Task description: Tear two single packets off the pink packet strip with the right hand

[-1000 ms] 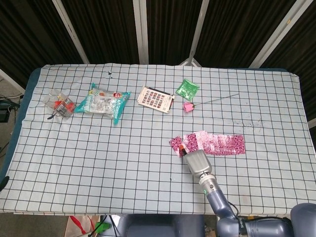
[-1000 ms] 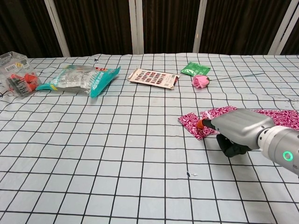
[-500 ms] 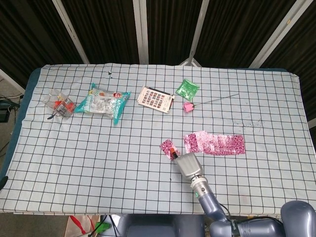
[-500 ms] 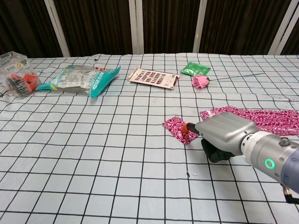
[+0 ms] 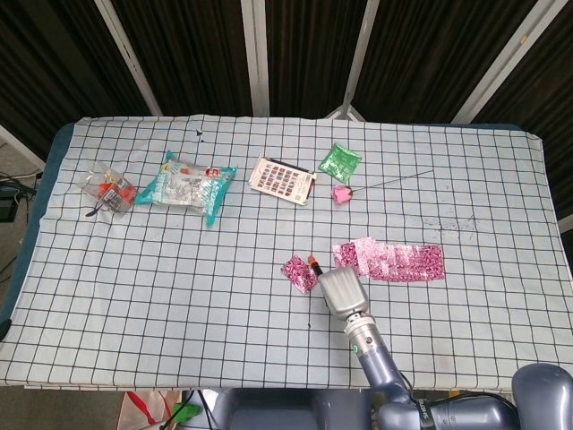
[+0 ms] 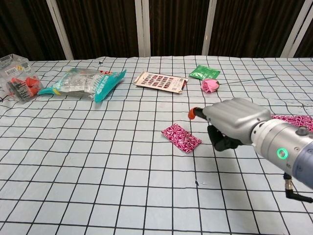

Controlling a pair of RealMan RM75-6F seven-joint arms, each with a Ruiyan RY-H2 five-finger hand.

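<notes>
A single pink packet (image 5: 297, 272) (image 6: 181, 137) lies flat on the checked cloth, apart from the strip. The pink packet strip (image 5: 389, 261) lies to its right; in the chest view only its far end (image 6: 292, 120) shows behind the hand. My right hand (image 5: 338, 291) (image 6: 230, 122) hovers just right of the single packet, lifted off the cloth and holding nothing. Its orange fingertip (image 6: 192, 113) points left, above the packet without touching it. My left hand is in neither view.
Along the back lie a clear box of red bits (image 5: 107, 188) (image 6: 17, 78), a teal bag (image 5: 186, 185) (image 6: 83, 83), a printed card (image 5: 282, 179) (image 6: 160, 81), a green packet (image 5: 339, 160) (image 6: 204, 73) and a pink rose (image 5: 341, 193) (image 6: 210, 85) with a thin stem.
The right hand pulled one packet leftward off the strip, let it go on the cloth, then rose and drew back slightly. The strip stayed in place.
</notes>
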